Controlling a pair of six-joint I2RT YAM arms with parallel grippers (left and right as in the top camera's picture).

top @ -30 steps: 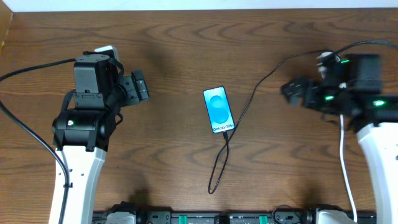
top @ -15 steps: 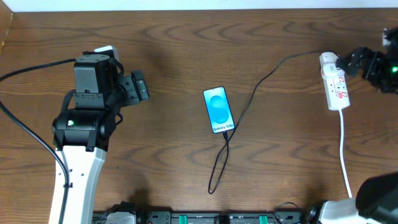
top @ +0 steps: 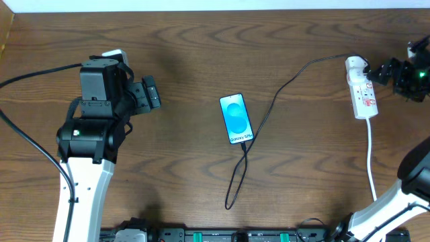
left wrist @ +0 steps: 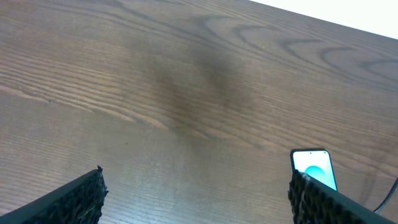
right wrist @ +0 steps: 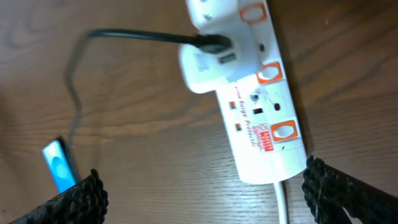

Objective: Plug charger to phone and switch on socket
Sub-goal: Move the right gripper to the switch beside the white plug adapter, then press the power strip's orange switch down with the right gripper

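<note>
Charger [top: 269,111] looks plugged into the phone [top: 236,118]; switching on is left. Right tool [top: 380,71], spread apart beside the socket [top: 363,94], must press a red switch [right wrist: 268,73]; left tool [top: 151,94] also apart.

White socket [right wrist: 261,124] with charger [right wrist: 149,37], phone [right wrist: 60,165] beyond

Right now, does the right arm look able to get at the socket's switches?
Probably yes. The right hand hovers open right beside the socket, and its wrist view shows the red switches facing up, uncovered; only the white plug crowds the upper ones.
</note>
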